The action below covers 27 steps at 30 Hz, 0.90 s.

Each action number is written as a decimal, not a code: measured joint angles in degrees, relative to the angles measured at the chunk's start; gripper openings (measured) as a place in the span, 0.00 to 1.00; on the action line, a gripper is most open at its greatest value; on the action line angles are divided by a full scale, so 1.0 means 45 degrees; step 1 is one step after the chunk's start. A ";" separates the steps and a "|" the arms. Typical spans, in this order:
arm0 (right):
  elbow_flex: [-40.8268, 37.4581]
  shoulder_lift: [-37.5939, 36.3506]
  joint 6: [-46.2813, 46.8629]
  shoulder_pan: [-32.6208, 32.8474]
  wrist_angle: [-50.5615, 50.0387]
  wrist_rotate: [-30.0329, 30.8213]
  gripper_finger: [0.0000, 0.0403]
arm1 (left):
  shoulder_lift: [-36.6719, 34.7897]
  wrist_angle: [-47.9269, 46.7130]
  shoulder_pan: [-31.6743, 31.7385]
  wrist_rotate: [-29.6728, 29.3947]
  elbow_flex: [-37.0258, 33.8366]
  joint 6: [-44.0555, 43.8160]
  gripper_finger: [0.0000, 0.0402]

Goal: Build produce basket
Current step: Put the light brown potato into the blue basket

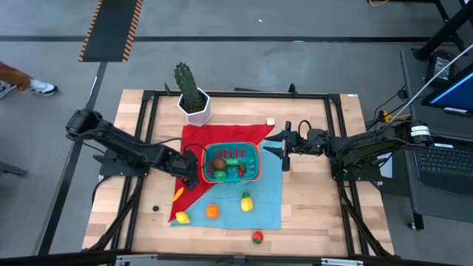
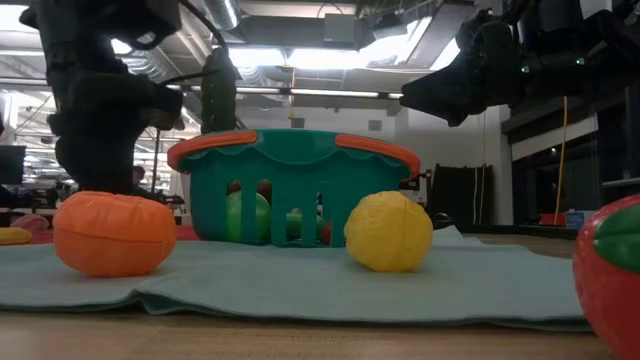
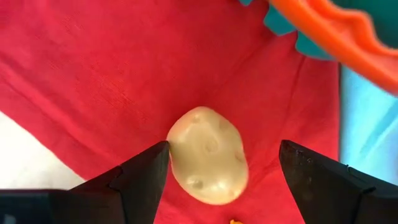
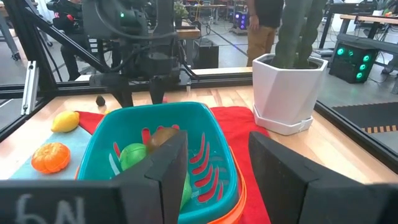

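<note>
- The left pincer [image 3: 221, 177] hangs low over the red cloth [image 3: 93, 74], wide apart astride a pale potato [image 3: 208, 155], apparently to lift it.
- The potato lies flat just outside the basket [image 1: 230, 163]; its long axis runs nearly square to the line from finger to finger, tilted only slightly.
- The right pincer [image 1: 286, 146] waits beside the basket's other end, half-spread, holding nothing.
</note>
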 joint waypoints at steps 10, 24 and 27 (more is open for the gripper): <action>-0.0005 0.0000 -0.0004 0.0000 -0.0119 -0.0002 0.43 | 0.1047 -0.0074 0.0261 0.0739 0.0068 0.0067 0.73; -0.0005 0.0000 -0.0004 0.0000 -0.0165 -0.0001 0.43 | 0.1061 -0.0171 0.0261 0.0385 0.0068 0.0072 0.73; -0.0005 0.0000 -0.0004 0.0000 -0.0169 0.0002 0.43 | 0.1254 -0.0157 0.0256 0.0293 0.0063 0.0073 0.73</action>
